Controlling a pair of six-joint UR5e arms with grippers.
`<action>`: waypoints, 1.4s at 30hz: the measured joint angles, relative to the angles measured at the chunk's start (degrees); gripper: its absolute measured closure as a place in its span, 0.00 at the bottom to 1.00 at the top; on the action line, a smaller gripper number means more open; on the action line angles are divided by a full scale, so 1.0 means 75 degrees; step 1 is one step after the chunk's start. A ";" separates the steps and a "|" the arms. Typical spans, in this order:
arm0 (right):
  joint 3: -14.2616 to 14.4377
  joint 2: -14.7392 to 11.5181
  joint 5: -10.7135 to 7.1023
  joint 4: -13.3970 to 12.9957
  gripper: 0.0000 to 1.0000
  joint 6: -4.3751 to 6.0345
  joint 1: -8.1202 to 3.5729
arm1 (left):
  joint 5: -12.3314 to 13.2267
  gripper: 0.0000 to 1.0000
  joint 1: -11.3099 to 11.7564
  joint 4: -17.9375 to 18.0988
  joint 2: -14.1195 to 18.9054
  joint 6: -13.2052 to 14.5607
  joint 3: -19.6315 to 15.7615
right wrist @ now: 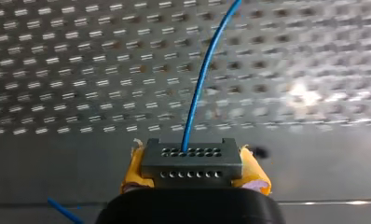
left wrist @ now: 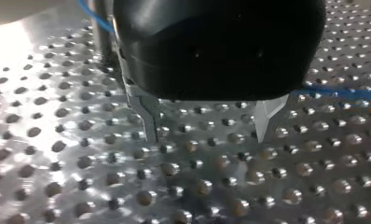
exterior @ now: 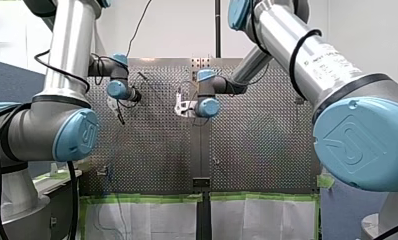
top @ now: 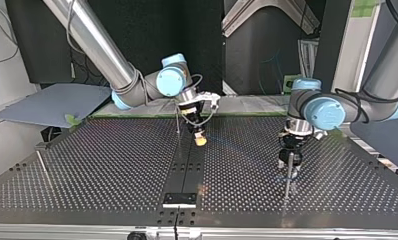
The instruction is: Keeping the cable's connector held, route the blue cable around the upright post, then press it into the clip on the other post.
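Right wrist view tells most of it: my right gripper point(right wrist: 194, 173) is clamped down on the grey connector point(right wrist: 191, 157), with its yellow pads point(right wrist: 133, 169) squeezed against both sides of the block. The blue cable point(right wrist: 200, 88) comes out of one of the holes in the connector's face and curves away over the perforated table point(right wrist: 81, 70). Another short bit of blue peeks out beside the gripper body, low down.

Top view has that same gripper point(top: 200, 139) near the middle of the table, tilted, with a thin upright rod point(top: 178, 120) just beside it.

My left gripper point(left wrist: 207, 135) is wide open in the left wrist view. The two metal fingers point(left wrist: 146, 112) are well apart with only bare table between them, so it's holding nothing. A dark post point(left wrist: 101, 42) stands just beside one finger, and the blue cable point(left wrist: 92, 11) crosses it up near the gripper body. More cable point(left wrist: 342, 93) runs off on the other finger's side, low over the holes. Can't tell whether it actually wraps around the post.

From the top view, my left gripper point(top: 289, 162) points straight down at the view's right, right beside the post point(top: 288, 180).
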 joint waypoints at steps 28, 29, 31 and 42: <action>0.1204 0.0955 0.0476 -0.0736 1.00 0.0051 0.0041 | -0.0039 0.00 0.0016 0.0053 -0.0037 -0.0079 -0.0004; 0.1237 0.1015 0.0497 -0.0781 1.00 0.0055 0.0040 | -0.0039 0.00 0.0016 0.0057 -0.0037 -0.0079 -0.0004; 0.1277 0.1111 0.0519 -0.0833 1.00 0.0060 0.0040 | -0.0038 0.00 0.0018 0.0064 -0.0040 -0.0084 -0.0004; 0.1347 0.1801 0.0680 -0.1045 1.00 0.0073 0.0049 | -0.0038 0.00 0.0020 0.0086 -0.0099 -0.0113 -0.0002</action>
